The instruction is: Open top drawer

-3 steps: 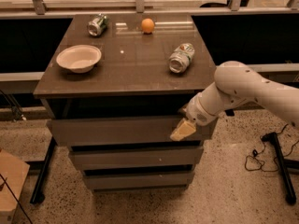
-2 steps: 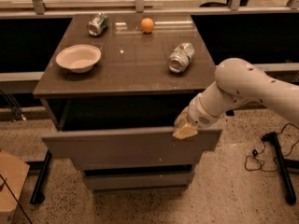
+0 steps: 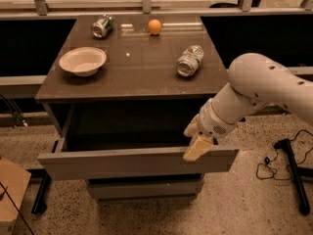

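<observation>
Camera view: my gripper sits at the front of the cabinet, toward its right corner, on the upper edge of the top drawer. My fingers are well open at that edge. One tan pad lies over the outer face of the panel and the other is tucked behind the lip, inside the box. I hold nothing. My white arm reaches in from the cabinet's right side.

The top drawer stands well out from the cabinet, its dark box open below the overhanging top. Its wide grey front hangs forward of the lower drawers, which are shut.

I judge the drawer to be stiff and fairly heavy: a deep box as wide as the cabinet. The front is plain, matte and has no handle, so the top lip is the only place to take hold. My open fingers straddle it off-centre, toward the right. A pull from there may skew the box on its slides, so I would draw straight out from the cabinet. The smooth face could slip under my pad if I tilt.

On the cabinet's top lie a bowl, two cans on their sides and an orange. A jerk might set the round things rolling.
</observation>
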`<state>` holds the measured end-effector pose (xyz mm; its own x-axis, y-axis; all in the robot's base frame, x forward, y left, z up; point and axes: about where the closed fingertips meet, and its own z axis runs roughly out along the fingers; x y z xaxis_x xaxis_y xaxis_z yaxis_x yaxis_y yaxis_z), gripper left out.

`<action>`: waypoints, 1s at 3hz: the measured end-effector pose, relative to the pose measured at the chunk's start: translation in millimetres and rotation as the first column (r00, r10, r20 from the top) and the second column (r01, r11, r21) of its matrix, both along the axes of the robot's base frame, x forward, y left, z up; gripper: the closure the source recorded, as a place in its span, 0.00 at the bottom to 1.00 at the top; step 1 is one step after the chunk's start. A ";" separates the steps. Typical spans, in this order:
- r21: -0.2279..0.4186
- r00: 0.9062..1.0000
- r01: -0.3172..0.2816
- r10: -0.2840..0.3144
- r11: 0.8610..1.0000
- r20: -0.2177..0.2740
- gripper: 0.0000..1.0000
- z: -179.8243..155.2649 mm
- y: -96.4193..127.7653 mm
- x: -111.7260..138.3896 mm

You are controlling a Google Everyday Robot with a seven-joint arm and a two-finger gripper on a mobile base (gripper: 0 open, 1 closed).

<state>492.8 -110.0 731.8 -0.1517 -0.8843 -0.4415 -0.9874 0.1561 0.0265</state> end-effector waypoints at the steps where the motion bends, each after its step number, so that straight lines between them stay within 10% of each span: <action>1: -0.009 1.000 -0.008 0.008 1.000 -0.004 0.08 -1.2 1.7 -1.1; 3: -0.023 0.991 0.032 -0.035 0.999 -0.132 0.03 -29.6 -9.2 -28.5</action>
<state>464.3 -119.2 702.3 -0.2375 -0.8866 -0.3970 -0.9695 0.1912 0.1532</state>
